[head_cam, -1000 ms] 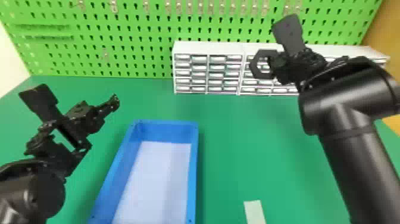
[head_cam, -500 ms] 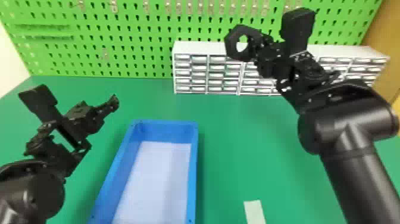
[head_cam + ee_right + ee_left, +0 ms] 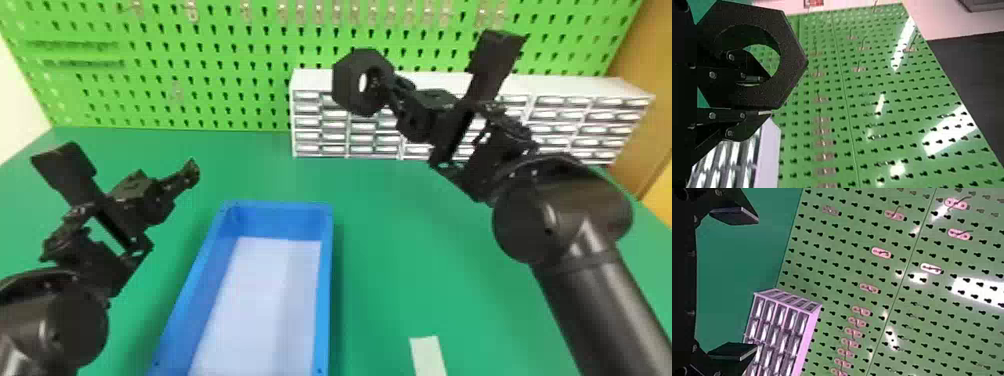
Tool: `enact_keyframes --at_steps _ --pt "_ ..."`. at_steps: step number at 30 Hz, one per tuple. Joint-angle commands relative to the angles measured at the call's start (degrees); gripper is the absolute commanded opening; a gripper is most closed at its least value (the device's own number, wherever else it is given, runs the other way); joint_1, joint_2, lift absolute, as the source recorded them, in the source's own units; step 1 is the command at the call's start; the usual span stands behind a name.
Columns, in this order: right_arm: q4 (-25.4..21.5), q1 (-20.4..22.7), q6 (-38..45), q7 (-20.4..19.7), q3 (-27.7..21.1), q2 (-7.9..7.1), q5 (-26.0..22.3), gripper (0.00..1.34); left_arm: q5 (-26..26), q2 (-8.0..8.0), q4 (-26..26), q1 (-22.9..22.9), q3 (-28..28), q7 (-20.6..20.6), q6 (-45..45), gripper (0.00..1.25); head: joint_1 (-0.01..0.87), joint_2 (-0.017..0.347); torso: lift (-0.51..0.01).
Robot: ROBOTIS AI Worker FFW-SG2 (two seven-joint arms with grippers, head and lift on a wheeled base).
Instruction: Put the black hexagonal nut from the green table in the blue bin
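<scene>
Right pincer (image 3: 390,87) clamped on black hexagonal nut (image 3: 346,82), one finger through the hole; nut aloft at the pincer's tip. Blue bin (image 3: 326,280) on bench (image 3: 400,240), below and left of this pincer. Left pincer (image 3: 189,175): fingers wide apart.

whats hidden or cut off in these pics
- Blue bin: near end, cut by head view's bottom edge
- Pale strip: same edge cuts it
- Drawer unit: head view, partly behind right arm
- Black hexagonal nut: right wrist view, partly behind right gripper
</scene>
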Motion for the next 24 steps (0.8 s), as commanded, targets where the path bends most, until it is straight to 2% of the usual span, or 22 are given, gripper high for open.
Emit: enact_keyframes --at_steps 1,7,11,19,24 --pt "1.3 -0.6 1.9 1.3 1.9 -0.52 -7.9 0.33 0.0 0.0 0.0 0.0 0.0 0.0 -0.1 1.1 0.666 0.032 -0.1" --pt "2.4 -1.3 6.7 1.9 5.1 -1.49 -15.7 0.33 -0.1 0.0 0.0 0.0 0.0 0.0 0.0 1.1 0.666 0.032 -0.1" --pt "3.0 -1.7 7.8 1.9 9.1 -2.37 -20.5 0.33 -0.2 0.0 0.0 0.1 0.1 0.0 0.0 1.11 0.666 0.032 -0.1" --pt "3.3 -2.1 8.4 1.8 15.0 -2.81 -24.0 0.33 -0.2 0.0 0.0 0.2 0.1 0.0 0.0 1.11 0.666 0.032 -0.1" --pt "3.4 -2.1 8.5 1.8 16.5 -2.81 -24.8 0.33 -0.2 0.0 0.0 0.2 0.1 0.0 0.0 1.11 0.666 0.032 -0.1"
